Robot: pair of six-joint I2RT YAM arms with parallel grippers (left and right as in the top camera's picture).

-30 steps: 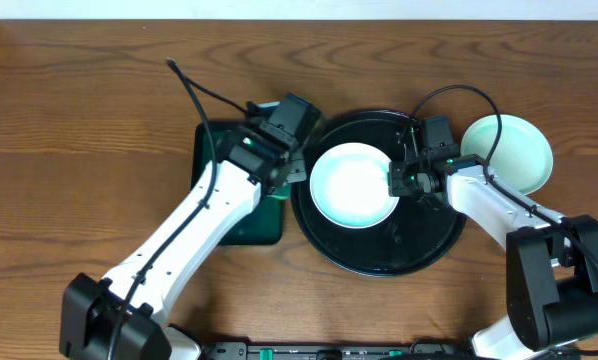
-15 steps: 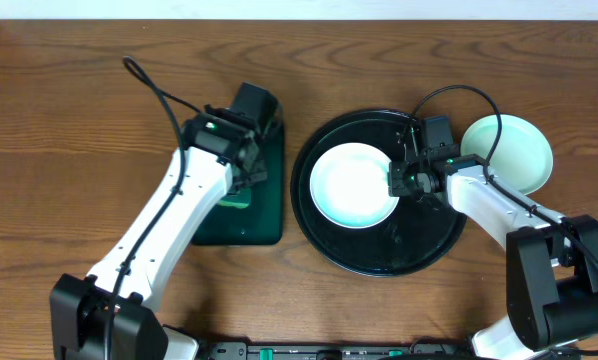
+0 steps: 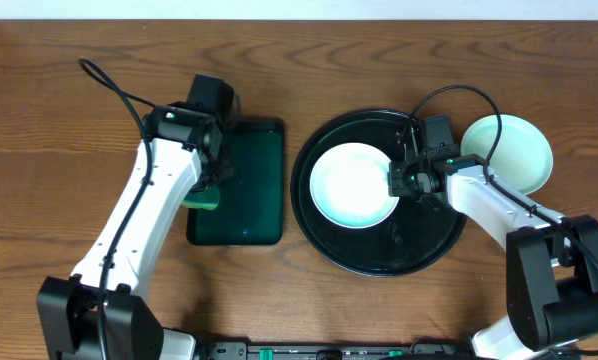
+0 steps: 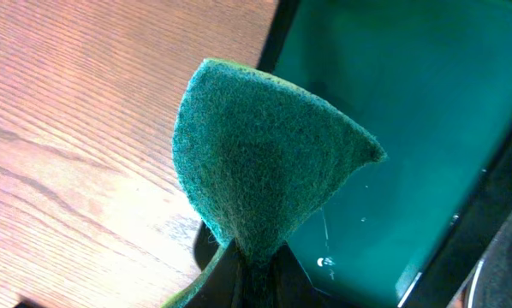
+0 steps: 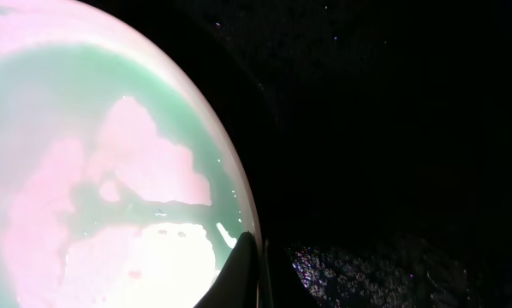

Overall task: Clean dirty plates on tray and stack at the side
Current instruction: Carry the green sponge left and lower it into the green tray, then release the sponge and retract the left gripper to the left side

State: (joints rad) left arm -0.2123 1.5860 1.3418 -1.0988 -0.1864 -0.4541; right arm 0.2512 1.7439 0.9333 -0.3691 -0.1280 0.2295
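The left pincer (image 4: 247, 261) clamps the sponge (image 4: 256, 145) over the green tray's (image 3: 249, 200) edge. The right pincer (image 3: 397, 181) clamps the plate (image 3: 351, 185) by its rim on the black tray (image 3: 399, 250). Risk: the thin rim grip may slip, dropping the plate.

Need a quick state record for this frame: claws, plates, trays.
left claw: shut on sponge, at left edge of green tray
right claw: shut on right rim of plate
plate: lying on black tray, left half
side plate: on table, right of black tray
plates visible: two
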